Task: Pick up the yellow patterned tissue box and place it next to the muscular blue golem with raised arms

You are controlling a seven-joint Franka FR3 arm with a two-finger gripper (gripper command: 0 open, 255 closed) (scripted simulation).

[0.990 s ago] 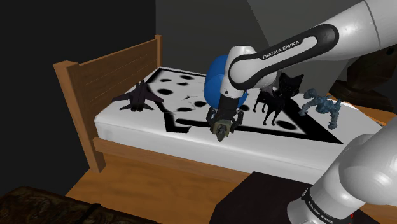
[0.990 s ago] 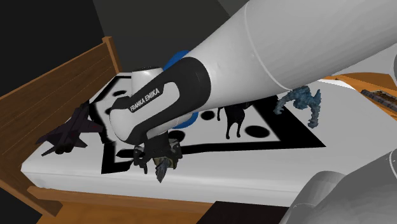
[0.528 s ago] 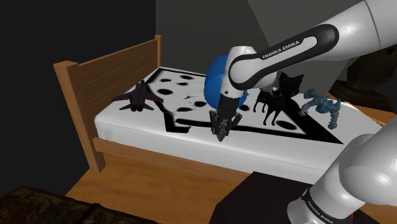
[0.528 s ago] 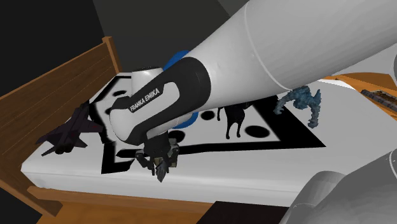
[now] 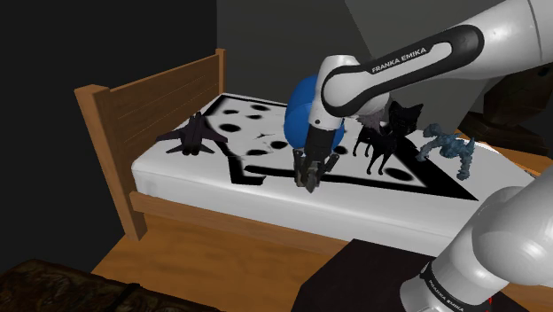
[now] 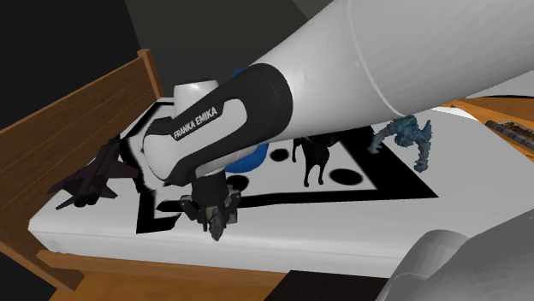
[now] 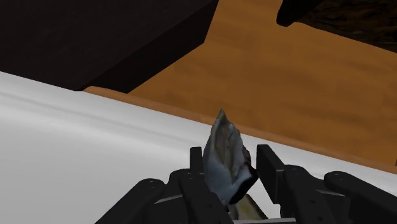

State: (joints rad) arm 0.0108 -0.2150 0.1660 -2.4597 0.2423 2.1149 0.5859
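The gripper (image 7: 230, 154) is clenched on the small greyish tissue box (image 7: 222, 141) near the bed's (image 5: 195, 177) near edge, so the pickup looks done and the carry to the golem (image 5: 447, 146), at the shoulder view's right, is left.

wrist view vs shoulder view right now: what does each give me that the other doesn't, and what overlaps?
Wrist view: a close look at the fingers clasping a small mottled grey box from both sides.
Shoulder view: the layout on the bed. The blue-grey golem stands toward that view's right, with a black animal figure beside it. A blue ball sits behind the arm, and a toy jet lies near the wooden headboard.
Both: the gripper shut on the box, the white mattress, the wooden floor.
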